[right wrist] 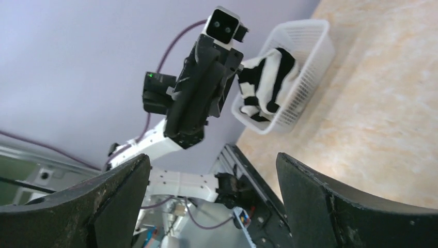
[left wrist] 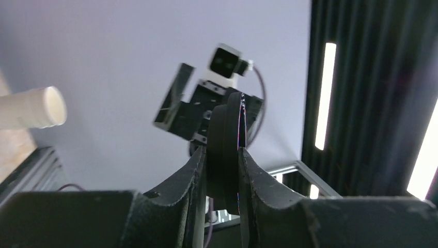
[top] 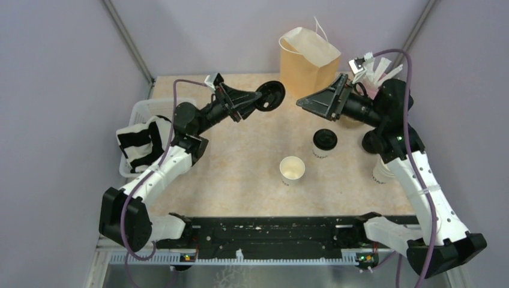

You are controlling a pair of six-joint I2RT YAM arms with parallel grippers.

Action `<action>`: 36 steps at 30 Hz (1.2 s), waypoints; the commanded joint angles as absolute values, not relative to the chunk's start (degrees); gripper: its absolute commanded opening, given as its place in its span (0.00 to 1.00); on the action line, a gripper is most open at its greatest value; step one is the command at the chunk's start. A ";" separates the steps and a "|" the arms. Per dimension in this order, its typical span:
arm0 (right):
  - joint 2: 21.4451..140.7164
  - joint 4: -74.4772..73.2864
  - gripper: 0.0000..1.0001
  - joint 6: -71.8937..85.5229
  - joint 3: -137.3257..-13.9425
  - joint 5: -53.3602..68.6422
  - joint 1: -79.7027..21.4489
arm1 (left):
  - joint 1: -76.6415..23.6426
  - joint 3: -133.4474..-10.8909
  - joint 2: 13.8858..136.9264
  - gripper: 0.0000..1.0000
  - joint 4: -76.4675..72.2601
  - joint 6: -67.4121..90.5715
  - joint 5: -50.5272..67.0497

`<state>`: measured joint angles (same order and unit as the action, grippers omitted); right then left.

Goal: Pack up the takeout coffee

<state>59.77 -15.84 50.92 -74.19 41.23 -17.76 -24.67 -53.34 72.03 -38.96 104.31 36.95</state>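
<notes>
Your left gripper (top: 259, 99) pinches 1 black lid (top: 275, 94) on its edge. Your right gripper (right wrist: 213, 165) is wide open, holding nothing. I think you should set the lid flat on the lidless cup (top: 292, 170) and press softly. 1 capped coffee cup (top: 325, 143) stands just beside it.

The bag (top: 307, 63) stands at the table's (top: 240, 156) far edge, right of the middle; the cup of straws (top: 377, 73) is at the far right corner. The lidded cup (top: 324, 143) stands right of centre, with the lidless cup (top: 292, 170) just before it, leftward. The basket (top: 144, 105), a cloth (top: 141, 144) in it, sits at the left edge. The left gripper (top: 263, 99) pinches a lid (top: 271, 96) above the far middle.
</notes>
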 commanded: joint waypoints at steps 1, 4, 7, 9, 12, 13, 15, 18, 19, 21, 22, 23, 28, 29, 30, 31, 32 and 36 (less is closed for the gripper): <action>59.74 8.12 0.95 62.54 -72.80 46.04 -17.64 | -24.92 -57.47 75.56 0.19 -60.61 118.91 34.99; 61.63 13.61 0.99 60.21 -74.78 44.84 -19.08 | -26.12 -58.48 76.74 0.20 -63.34 123.29 31.52; 65.29 19.20 0.99 57.40 -75.80 45.17 -22.00 | -26.27 -60.60 77.43 0.19 -63.21 124.82 31.02; 67.42 22.27 0.99 55.25 -76.52 45.04 -24.29 | -26.27 -61.86 78.04 0.17 -63.19 125.36 31.38; 69.28 23.28 0.99 51.15 -78.06 44.83 -26.04 | -26.36 -63.01 78.56 0.16 -63.12 125.55 31.94; 69.52 24.90 0.99 50.77 -77.70 44.34 -26.05 | -26.39 -63.20 78.60 0.16 -63.13 125.59 32.07; 70.60 27.69 0.99 50.51 -77.55 44.66 -26.11 | -26.57 -63.55 78.74 0.16 -63.18 125.68 32.01; 72.92 33.39 0.99 51.55 -77.80 45.58 -26.37 | -26.87 -64.37 79.03 0.16 -63.56 125.98 32.27; 73.92 35.50 0.99 52.27 -78.24 46.35 -26.41 | -26.83 -64.68 79.33 0.15 -63.94 126.22 32.41; 75.52 38.48 0.99 52.86 -79.60 47.39 -26.89 | -27.05 -65.37 79.68 0.15 -64.53 126.60 32.62; 76.32 39.49 0.99 52.79 -80.27 47.95 -27.23 | -27.18 -66.07 79.99 0.15 -64.59 126.64 32.72; 76.65 40.76 0.99 52.76 -80.78 48.59 -27.53 | -27.30 -66.48 80.16 0.15 -64.72 126.65 32.90; 78.40 45.95 0.99 54.07 -82.23 50.40 -27.79 | -28.08 -69.48 81.87 0.14 -65.95 127.00 33.99; 78.76 46.60 0.99 54.47 -82.49 50.71 -27.83 | -28.18 -69.76 82.05 0.14 -66.08 127.00 34.12; 78.83 47.28 0.99 54.84 -82.67 50.85 -27.78 | -28.21 -70.00 82.21 0.14 -66.17 126.93 34.37; 78.79 47.60 0.99 55.00 -82.84 51.09 -27.77 | -28.20 -70.00 82.32 0.14 -66.32 126.92 34.56; 78.57 46.60 0.98 54.85 -83.06 51.33 -27.81 | -28.17 -69.84 82.35 0.13 -66.44 126.68 34.68; 72.78 32.15 0.98 49.31 -79.96 47.59 -27.11 | -28.15 -69.40 82.45 0.14 -66.19 123.20 35.75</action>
<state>78.72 39.70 53.87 -80.36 49.56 -27.35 -28.03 -67.85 82.02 -61.30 119.81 33.98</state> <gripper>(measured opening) 0.969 0.308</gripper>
